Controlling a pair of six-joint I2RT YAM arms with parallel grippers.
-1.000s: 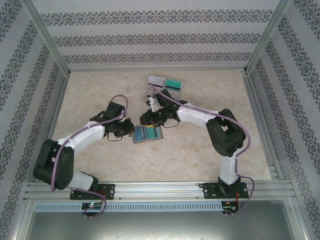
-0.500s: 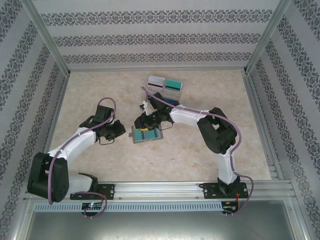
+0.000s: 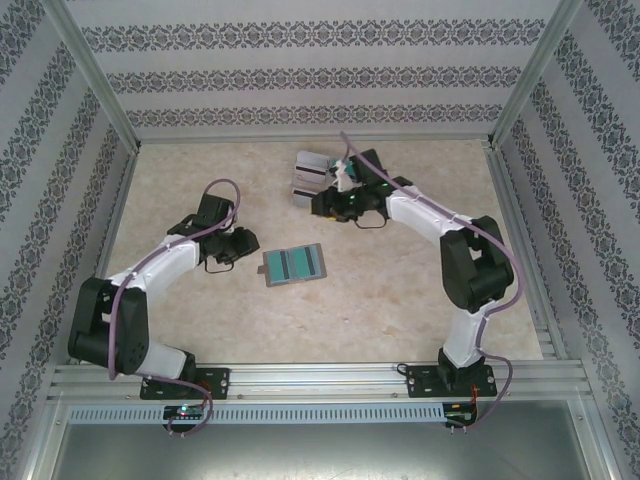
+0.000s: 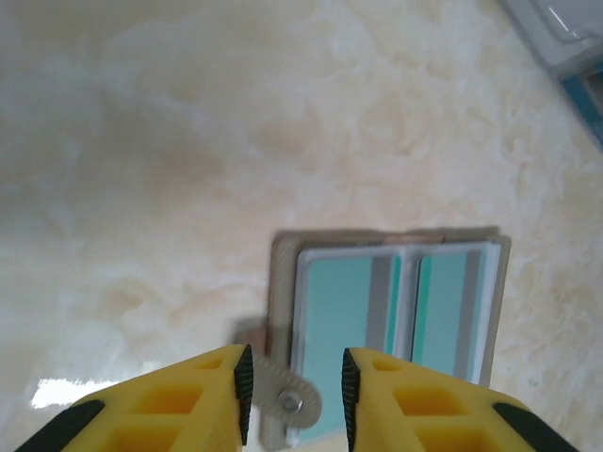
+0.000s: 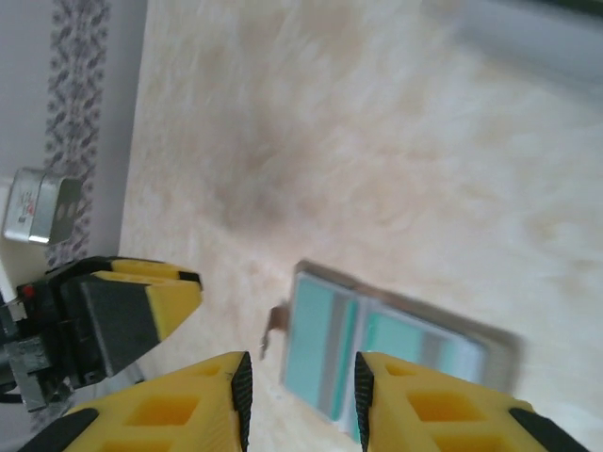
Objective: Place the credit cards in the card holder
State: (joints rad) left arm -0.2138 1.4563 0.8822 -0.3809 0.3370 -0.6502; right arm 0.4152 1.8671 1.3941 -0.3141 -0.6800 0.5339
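The card holder (image 3: pixel 266 268) lies open and flat on the table, with two teal credit cards (image 3: pixel 295 264) with grey stripes inside. My left gripper (image 3: pixel 248 247) stands open just left of it. In the left wrist view the holder (image 4: pixel 283 282) and a teal card (image 4: pixel 344 311) lie ahead, and its snap tab (image 4: pixel 287 400) sits on the table under my open left gripper (image 4: pixel 295 377), not gripped. My right gripper (image 3: pixel 322 202) hangs open and empty near the rack at the back. Its view looks down on the holder (image 5: pixel 396 298) past my open right gripper (image 5: pixel 300 395).
A rack of cards (image 3: pixel 308 172) stands at the back of the table, partly under the right arm; its corner shows in the left wrist view (image 4: pixel 565 38). A finger of the left gripper (image 5: pixel 141 301) shows in the right wrist view. Metal frame rails edge the table.
The left gripper opened and drew back left off the holder. The right gripper left the holder and swung back towards the rack. The holder now lies uncovered.
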